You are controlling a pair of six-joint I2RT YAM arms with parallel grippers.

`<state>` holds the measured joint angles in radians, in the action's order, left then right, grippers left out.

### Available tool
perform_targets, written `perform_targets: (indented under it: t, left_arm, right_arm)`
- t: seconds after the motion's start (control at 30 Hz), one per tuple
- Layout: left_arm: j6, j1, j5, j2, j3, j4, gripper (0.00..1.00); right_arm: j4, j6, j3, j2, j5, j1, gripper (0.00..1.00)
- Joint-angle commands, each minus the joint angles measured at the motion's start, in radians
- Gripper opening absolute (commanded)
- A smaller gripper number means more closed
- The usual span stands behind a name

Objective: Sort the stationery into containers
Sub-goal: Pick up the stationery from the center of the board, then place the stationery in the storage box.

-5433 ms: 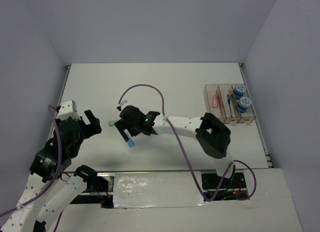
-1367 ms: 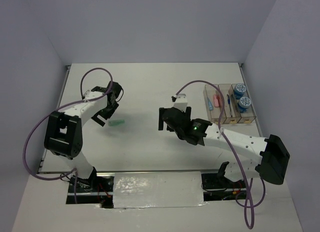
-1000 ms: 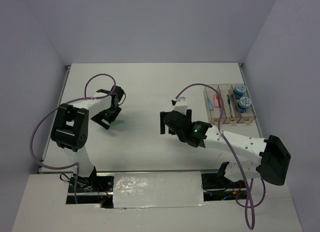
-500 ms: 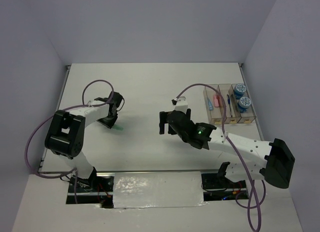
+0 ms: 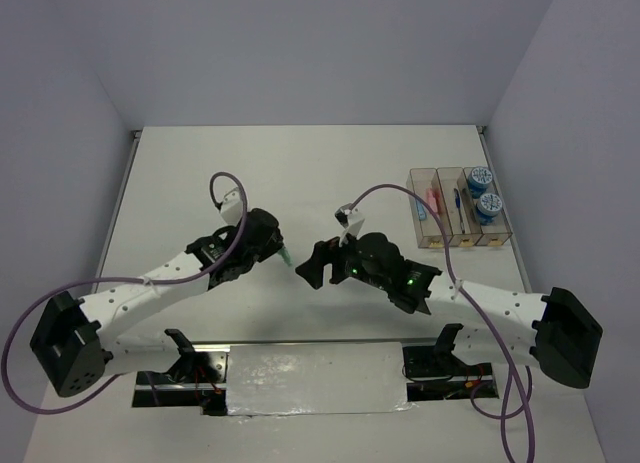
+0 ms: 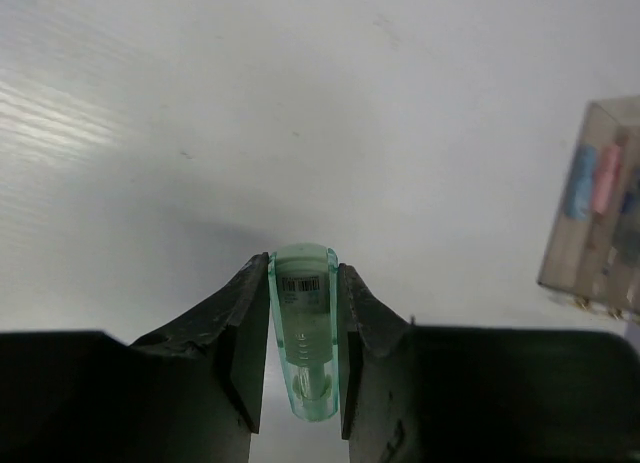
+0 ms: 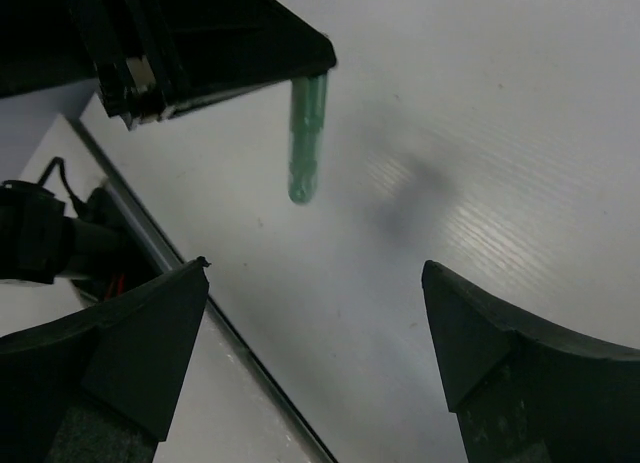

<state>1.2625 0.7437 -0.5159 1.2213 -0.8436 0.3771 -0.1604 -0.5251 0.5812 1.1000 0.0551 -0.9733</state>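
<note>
My left gripper (image 5: 280,250) is shut on a small green oblong piece (image 5: 287,257) and holds it above the table near the middle. In the left wrist view the green piece (image 6: 302,323) sits clamped between both fingers, its end sticking out past the tips. My right gripper (image 5: 312,266) stands open just right of it, with nothing between its fingers. The right wrist view shows the green piece (image 7: 307,138) hanging from the left gripper (image 7: 215,53) ahead of my open right gripper (image 7: 315,266). The containers (image 5: 447,241) stand at the right, holding a pink piece (image 5: 433,200), a blue pen (image 5: 458,203) and two patterned rolls (image 5: 481,178).
The containers (image 6: 566,261) show at the right edge of the left wrist view. The table's near edge (image 7: 250,353) runs below my right fingers. Purple cables (image 5: 385,190) arch over both arms.
My left gripper closed on the green piece, lifted it off the table and carried it right toward the middle. The right gripper swung left and nearer, up to it.
</note>
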Motion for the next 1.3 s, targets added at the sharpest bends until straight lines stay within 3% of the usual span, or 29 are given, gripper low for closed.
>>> perform_targets:
  t: [0.0,0.2,0.5,0.83,0.93,1.0,1.03,1.1,1.13,1.2,1.27]
  left_arm:
    - [-0.074,0.063,-0.009,-0.054,-0.005,-0.070,0.00]
    - [-0.091,0.166,-0.015,-0.098,-0.012,-0.128,0.00]
    - [-0.092,0.224,-0.047,-0.106,-0.049,-0.126,0.00]
    - [-0.095,0.253,-0.044,-0.128,-0.066,-0.130,0.00]
    - [-0.094,0.258,-0.032,-0.132,-0.061,-0.139,0.00]
    - [-0.097,0.260,-0.018,-0.131,-0.055,-0.150,0.00]
    - [-0.097,0.260,-0.015,-0.128,-0.052,-0.155,0.05]
    - [-0.100,0.261,-0.007,-0.126,-0.049,-0.161,0.21]
    - [-0.098,0.263,-0.007,-0.128,-0.046,-0.161,0.56]
    - [-0.077,0.263,-0.022,-0.132,-0.052,-0.132,0.96]
    - [-0.072,0.263,-0.074,-0.146,-0.089,-0.051,0.99]
  right_arm:
    - [-0.175,0.025,-0.001,-0.028,-0.112,0.007,0.92]
    - [-0.272,0.017,-0.060,-0.081,-0.086,0.010,0.77]
    - [-0.229,0.023,-0.053,-0.046,-0.017,0.008,0.68]
    - [-0.333,0.037,-0.080,0.004,-0.041,0.016,0.56]
    - [-0.367,0.040,-0.083,0.020,-0.051,0.021,0.47]
    - [-0.387,0.042,-0.083,0.029,-0.087,0.027,0.29]
    - [-0.401,0.039,-0.081,0.034,-0.090,0.027,0.00]
    - [-0.413,0.031,-0.084,0.035,-0.090,0.028,0.00]
    - [-0.428,0.031,-0.086,0.038,-0.098,0.030,0.00]
    - [-0.424,0.031,-0.089,0.040,-0.100,0.042,0.00]
    - [-0.395,0.033,-0.093,0.032,-0.097,0.065,0.00]
